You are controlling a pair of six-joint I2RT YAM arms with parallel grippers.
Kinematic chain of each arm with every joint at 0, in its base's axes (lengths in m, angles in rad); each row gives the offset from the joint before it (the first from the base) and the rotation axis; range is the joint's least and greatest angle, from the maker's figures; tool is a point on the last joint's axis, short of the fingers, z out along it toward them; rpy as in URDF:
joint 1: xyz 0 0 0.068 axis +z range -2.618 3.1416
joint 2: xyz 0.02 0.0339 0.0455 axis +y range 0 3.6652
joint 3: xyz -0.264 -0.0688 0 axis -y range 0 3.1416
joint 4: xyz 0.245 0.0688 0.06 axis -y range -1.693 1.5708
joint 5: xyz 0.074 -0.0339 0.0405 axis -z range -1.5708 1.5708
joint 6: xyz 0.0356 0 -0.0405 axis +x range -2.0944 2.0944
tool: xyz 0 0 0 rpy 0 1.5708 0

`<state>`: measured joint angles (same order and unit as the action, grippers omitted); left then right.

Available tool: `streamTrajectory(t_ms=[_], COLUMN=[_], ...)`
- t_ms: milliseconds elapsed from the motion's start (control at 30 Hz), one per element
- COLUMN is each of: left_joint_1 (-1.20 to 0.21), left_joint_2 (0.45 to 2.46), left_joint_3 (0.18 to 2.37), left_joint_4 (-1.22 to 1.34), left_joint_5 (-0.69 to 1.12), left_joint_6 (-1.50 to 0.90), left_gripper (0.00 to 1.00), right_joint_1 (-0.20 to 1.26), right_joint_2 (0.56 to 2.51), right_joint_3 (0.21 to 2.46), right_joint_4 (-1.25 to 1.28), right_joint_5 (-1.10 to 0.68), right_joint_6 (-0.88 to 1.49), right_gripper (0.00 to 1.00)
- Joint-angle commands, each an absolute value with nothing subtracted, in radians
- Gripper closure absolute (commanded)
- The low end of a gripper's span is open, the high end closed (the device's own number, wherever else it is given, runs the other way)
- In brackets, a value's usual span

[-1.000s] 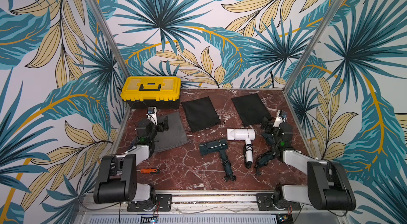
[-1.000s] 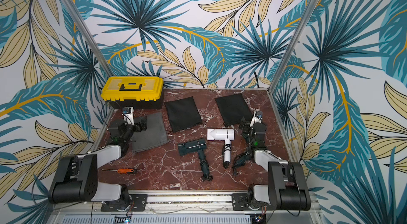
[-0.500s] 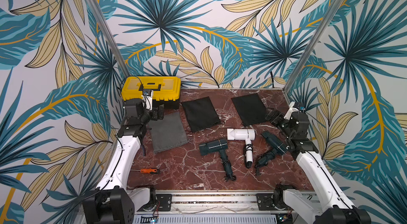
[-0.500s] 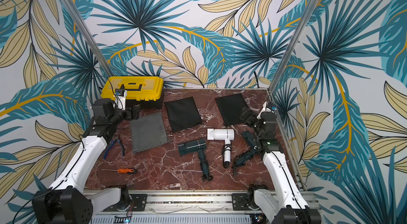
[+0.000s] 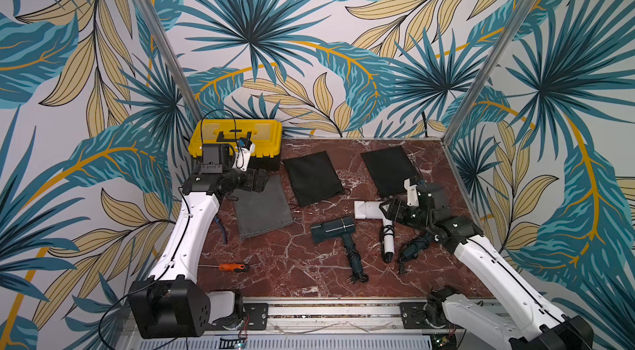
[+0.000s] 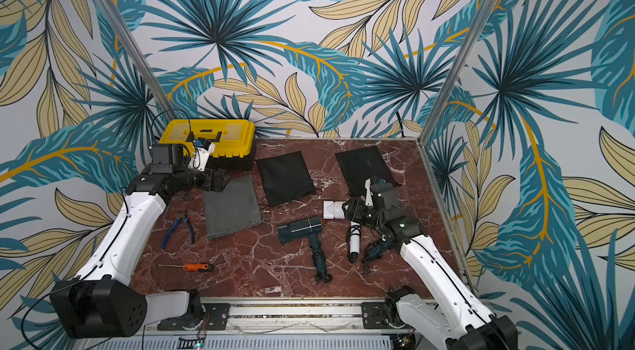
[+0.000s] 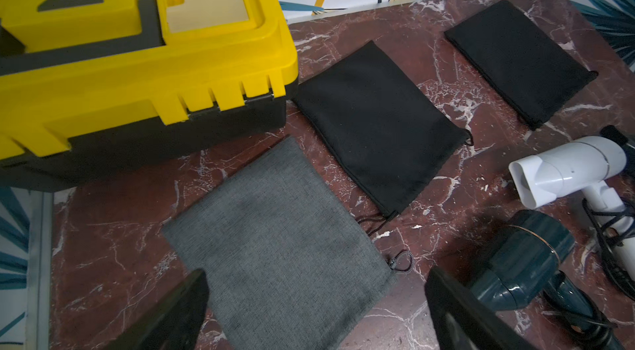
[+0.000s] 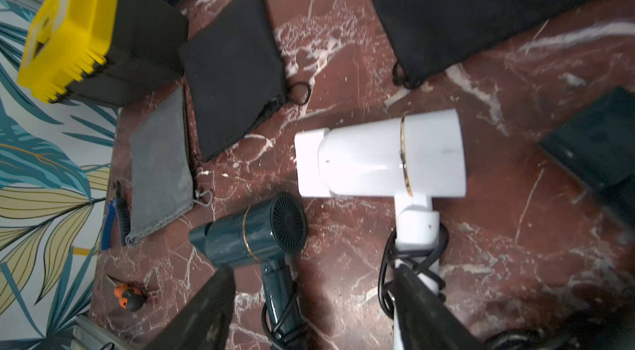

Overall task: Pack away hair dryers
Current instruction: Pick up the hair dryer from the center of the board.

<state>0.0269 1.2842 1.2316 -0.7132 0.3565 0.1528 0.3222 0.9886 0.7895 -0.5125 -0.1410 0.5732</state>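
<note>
Three hair dryers lie on the marble table. The white hair dryer (image 5: 368, 210) is right of centre, its cord wound round the handle. A dark teal hair dryer (image 5: 332, 228) lies to its left. The other teal hair dryer (image 5: 414, 248) is largely hidden under my right arm. My right gripper (image 5: 388, 210) hovers open above the rear of the white hair dryer (image 8: 378, 155). In the right wrist view one finger (image 8: 422, 307) overlaps its handle, and nothing is gripped. My left gripper (image 5: 259, 181) hangs open above the grey pouch (image 7: 275, 238), holding nothing.
A closed yellow toolbox (image 5: 237, 140) stands at the back left. Two black pouches (image 5: 312, 178) (image 5: 388, 169) lie flat at the back, the grey pouch (image 5: 263, 210) beside them. An orange-handled screwdriver (image 5: 233, 266) and blue pliers (image 6: 177, 228) lie near my left arm.
My right arm has swung in from the right edge to above the white hair dryer, its jaws narrowing a little. My left gripper has risen and turned, staying near the grey pouch.
</note>
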Motion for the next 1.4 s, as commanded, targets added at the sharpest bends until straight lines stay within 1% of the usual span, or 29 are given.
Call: streamTrajectory(t_ms=[0, 67, 167, 233, 300, 367, 533, 667, 900, 1100, 1167, 1300, 1367], left_joint_1=[0.003, -0.014, -0.032, -0.035, -0.037, -0.037, -0.037, -0.037, -0.037, -0.037, -0.038, -0.037, -0.038], left_joint_2=[1.256, 1.261, 1.271, 1.279, 1.29, 1.297, 1.291, 1.289, 1.295, 1.307, 1.316, 1.333, 1.334], left_joint_3=[1.29, 1.297, 1.304, 1.304, 1.311, 1.32, 1.322, 1.324, 1.331, 1.332, 1.339, 1.36, 1.366], left_joint_4=[-0.782, -0.807, -0.827, -0.827, -0.838, -0.844, -0.851, -0.87, -0.891, -0.899, -0.899, -0.899, -0.899], left_joint_5=[0.414, 0.425, 0.434, 0.432, 0.434, 0.425, 0.415, 0.443, 0.48, 0.503, 0.477, 0.418, 0.408], left_joint_6=[0.19, 0.195, 0.185, 0.161, 0.149, 0.146, 0.151, 0.165, 0.191, 0.206, 0.182, 0.137, 0.124], left_gripper=[0.0, 0.01, 0.0, 0.01, 0.0, 0.0, 0.0, 0.0, 0.01, 0.01, 0.01, 0.01, 0.0], right_joint_1=[0.393, 0.461, 0.585, 0.648, 0.699, 0.734, 0.785, 0.838, 0.89, 0.924, 0.934, 0.959, 0.963], right_joint_2=[1.003, 1.022, 1.066, 1.108, 1.184, 1.274, 1.411, 1.435, 1.441, 1.52, 1.542, 1.582, 1.599], right_joint_3=[0.784, 0.797, 0.828, 0.827, 0.844, 0.876, 0.903, 0.895, 0.829, 0.852, 0.858, 0.875, 0.882], right_joint_4=[-0.609, -0.626, -0.678, -0.659, -0.652, -0.679, -0.696, -0.699, -0.616, -0.623, -0.627, -0.632, -0.629], right_joint_5=[-0.126, -0.12, -0.014, -0.005, -0.005, 0.036, 0.058, 0.081, 0.027, 0.068, 0.081, 0.098, 0.108], right_joint_6=[0.609, 0.617, 0.629, 0.641, 0.647, 0.656, 0.675, 0.697, 0.736, 0.746, 0.751, 0.751, 0.752], right_gripper=[0.28, 0.28, 0.25, 0.24, 0.24, 0.26, 0.27, 0.25, 0.23, 0.24, 0.24, 0.29, 0.34])
